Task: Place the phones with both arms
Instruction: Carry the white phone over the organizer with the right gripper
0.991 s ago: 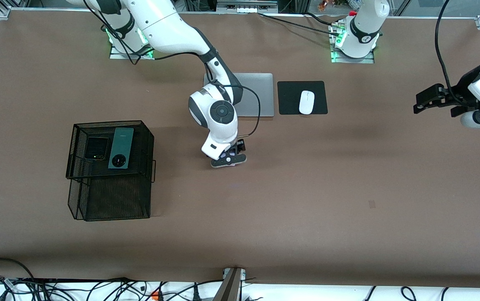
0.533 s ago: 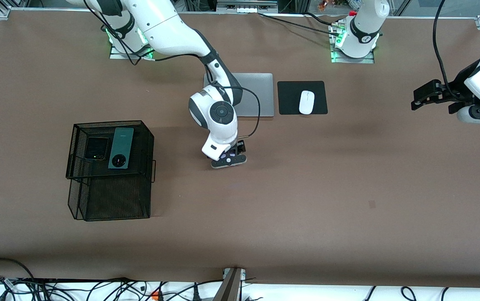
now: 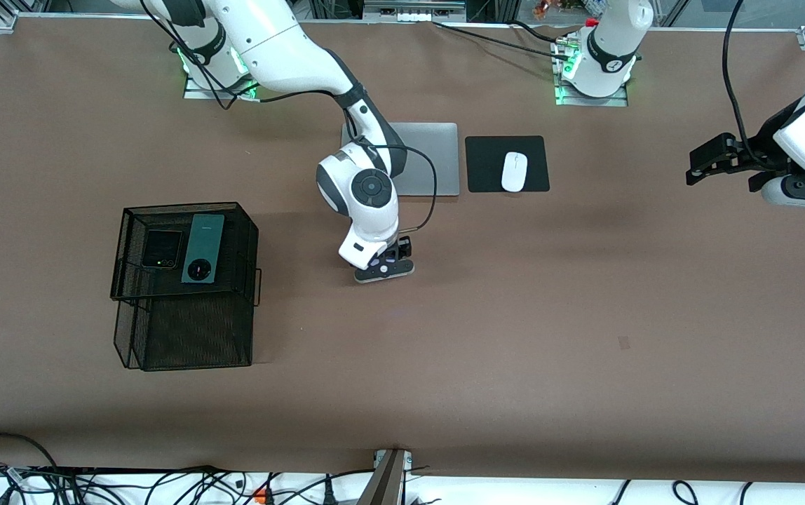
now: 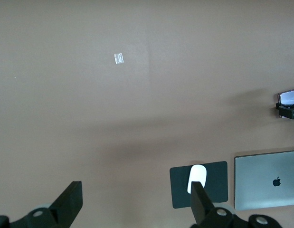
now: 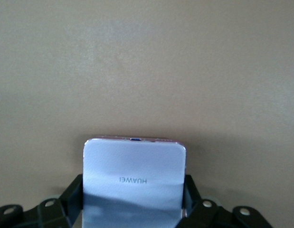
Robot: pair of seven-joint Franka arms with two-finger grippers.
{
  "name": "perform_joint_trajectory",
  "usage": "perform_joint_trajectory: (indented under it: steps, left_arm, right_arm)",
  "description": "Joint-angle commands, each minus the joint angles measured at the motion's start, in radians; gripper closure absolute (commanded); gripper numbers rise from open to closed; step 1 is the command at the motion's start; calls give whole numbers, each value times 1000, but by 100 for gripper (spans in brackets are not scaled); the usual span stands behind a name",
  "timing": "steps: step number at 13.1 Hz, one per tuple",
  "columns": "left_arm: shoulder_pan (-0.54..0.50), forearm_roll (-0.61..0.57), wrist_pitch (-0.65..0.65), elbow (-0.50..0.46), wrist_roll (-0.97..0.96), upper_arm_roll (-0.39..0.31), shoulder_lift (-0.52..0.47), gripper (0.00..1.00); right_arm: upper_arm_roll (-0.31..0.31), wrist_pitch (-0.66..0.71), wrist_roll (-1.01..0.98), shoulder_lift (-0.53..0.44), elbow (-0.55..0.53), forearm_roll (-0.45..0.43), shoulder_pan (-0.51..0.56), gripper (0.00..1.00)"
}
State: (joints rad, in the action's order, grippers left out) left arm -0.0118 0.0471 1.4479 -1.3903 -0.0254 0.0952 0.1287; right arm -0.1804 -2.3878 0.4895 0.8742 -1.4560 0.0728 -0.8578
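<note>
My right gripper (image 3: 383, 268) is shut on the pale lilac-white phone (image 5: 134, 178), one finger (image 5: 73, 191) on each side, low over the middle of the table. I cannot tell whether the phone touches the table. The black flip phone (image 3: 162, 248) and the long dark green phone (image 3: 203, 248) lie side by side on top of the black mesh basket (image 3: 234, 231). My left gripper (image 3: 695, 167) is open and empty, up in the air over the left arm's end of the table. In the left wrist view (image 4: 135, 202) its jaws stand wide apart.
A grey laptop (image 3: 430, 158) lies near the robots' bases, with a white mouse (image 3: 514, 171) on a black pad (image 3: 486, 165) beside it. A small pale tape mark (image 3: 624, 342) is on the brown table (image 3: 515, 315).
My left arm has barely moved. My right gripper has stayed in place with the lilac phone.
</note>
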Motion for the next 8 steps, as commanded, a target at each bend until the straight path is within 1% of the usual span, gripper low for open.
perform_joint_trajectory:
  steps: [1, 2, 3, 6, 7, 8]
  left_arm:
    - [-1, -16, 16, -26, -7, 11, -21, 0]
    - [-1, -16, 17, -26, -7, 14, -21, 0]
    - [-1, -16, 17, -29, -7, 14, -21, 0]
    - [6, -30, 42, -33, -7, 11, -21, 0]
    - [9, -33, 42, -35, -5, 8, -21, 0]
    - [28, -33, 39, -38, -5, -3, -23, 0]
  right_arm:
    - [-37, 13, 0, -56, -6, -7, -7, 100]
    - [-56, 34, 0, -87, -6, -7, -7, 100]
    - [-88, 56, -6, -118, -6, -7, -7, 100]
    - [-204, 165, -29, -216, 2, 2, 0, 100]
    - [-244, 205, -73, -233, 5, 2, 2, 100]
    - [-299, 235, -135, -244, 6, 8, 3, 100]
